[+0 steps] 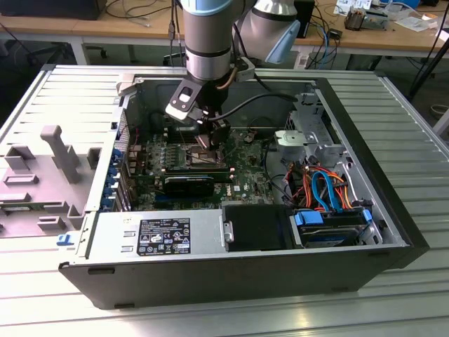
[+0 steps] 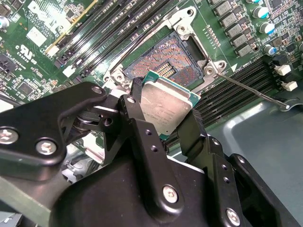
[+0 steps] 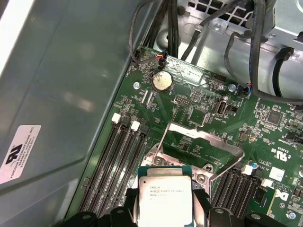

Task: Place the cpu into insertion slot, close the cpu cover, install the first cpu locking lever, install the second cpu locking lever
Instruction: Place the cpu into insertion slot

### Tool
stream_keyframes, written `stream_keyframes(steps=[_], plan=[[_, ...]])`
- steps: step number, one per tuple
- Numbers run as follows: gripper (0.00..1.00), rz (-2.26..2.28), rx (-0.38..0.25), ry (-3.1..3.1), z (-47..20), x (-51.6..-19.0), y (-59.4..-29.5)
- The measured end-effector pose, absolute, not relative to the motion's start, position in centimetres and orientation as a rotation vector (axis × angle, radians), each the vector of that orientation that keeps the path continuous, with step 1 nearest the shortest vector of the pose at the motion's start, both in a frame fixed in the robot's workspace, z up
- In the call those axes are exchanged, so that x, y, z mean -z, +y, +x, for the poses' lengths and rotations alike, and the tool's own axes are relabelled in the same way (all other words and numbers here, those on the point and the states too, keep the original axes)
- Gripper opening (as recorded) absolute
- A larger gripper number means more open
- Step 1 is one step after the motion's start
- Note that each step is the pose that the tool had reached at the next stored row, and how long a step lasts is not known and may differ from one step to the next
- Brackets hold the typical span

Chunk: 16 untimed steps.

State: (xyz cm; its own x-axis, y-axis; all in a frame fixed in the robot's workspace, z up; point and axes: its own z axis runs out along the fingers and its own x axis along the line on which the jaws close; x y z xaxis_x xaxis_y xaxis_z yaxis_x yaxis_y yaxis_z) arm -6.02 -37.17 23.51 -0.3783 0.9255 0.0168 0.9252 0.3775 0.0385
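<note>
cpu (image 2: 165,106) — flat square, grey-topped, green-edged.

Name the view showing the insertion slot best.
Second wrist view: the square, silvery-rimmed insertion slot lies open, contacts showing. The first wrist view has the flat grey cpu covering most of it; the exterior view, the gripper above it.

In the second wrist view the fingers (image 2: 138,118) of the gripper (image 2: 163,116) cover two edges of the cpu (image 2: 166,100). The cpu hides a corner of the insertion slot (image 2: 180,56) just beyond the fingertips. In the first wrist view the picture's edge cuts off the cpu (image 3: 164,201), and the insertion slot beneath it seems mostly covered.
</note>
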Motion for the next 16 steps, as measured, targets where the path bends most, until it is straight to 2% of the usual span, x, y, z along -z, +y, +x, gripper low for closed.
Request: stream_keyframes(steps=[16], plan=[[0.55, 1.767, -0.065, 2.587, -6.02, -23.46, -37.17]])
